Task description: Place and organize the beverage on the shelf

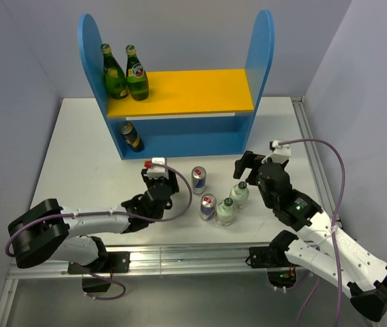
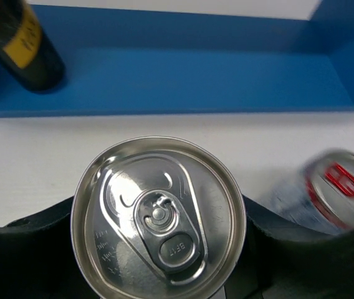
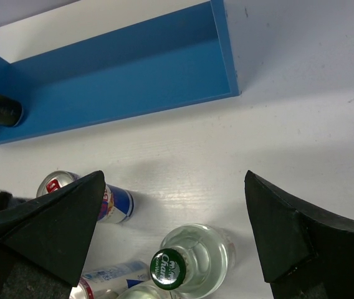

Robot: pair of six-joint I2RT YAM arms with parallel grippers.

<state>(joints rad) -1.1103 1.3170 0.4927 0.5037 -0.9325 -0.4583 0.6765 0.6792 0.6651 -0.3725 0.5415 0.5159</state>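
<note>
Left end effector [image 1: 158, 184]: clenched on an upright can [image 2: 158, 215]. The left wrist view shows only the can's silver lid between the two black fingers, so its body colour cannot be read. Both blue-and-silver cans are elsewhere, so it is probably a dark one. The held can sits just in front of the shelf [image 1: 260, 61], facing the open lower level, right of the dark can [image 1: 131, 136] that stands at the left end of that level.

Right end effector [image 3: 176, 187]: released, fingers spread wide, grasping nothing. It hovers in front of the shelf's right half, near a clear bottle [image 1: 239, 194] with a green cap.

Remaining items on the tabletop [image 1: 78, 157], all in front of the shelf and apart from it:
- one blue-and-silver can [image 1: 198, 179], nearest the shelf;
- a second blue-and-silver can [image 1: 208, 206], farther out;
- a second clear bottle [image 1: 226, 212], just beside that second can.

Two green bottles [image 1: 115, 73] [image 1: 137, 73] occupy the left end of the shelf's yellow upper board.

Step in hand, as judged: transfer of the held can to the lower level. The next move calls for a level advance under the upper board, set-down beside the dark can without nudging it, then release. Four drinks remain afterward.
</note>
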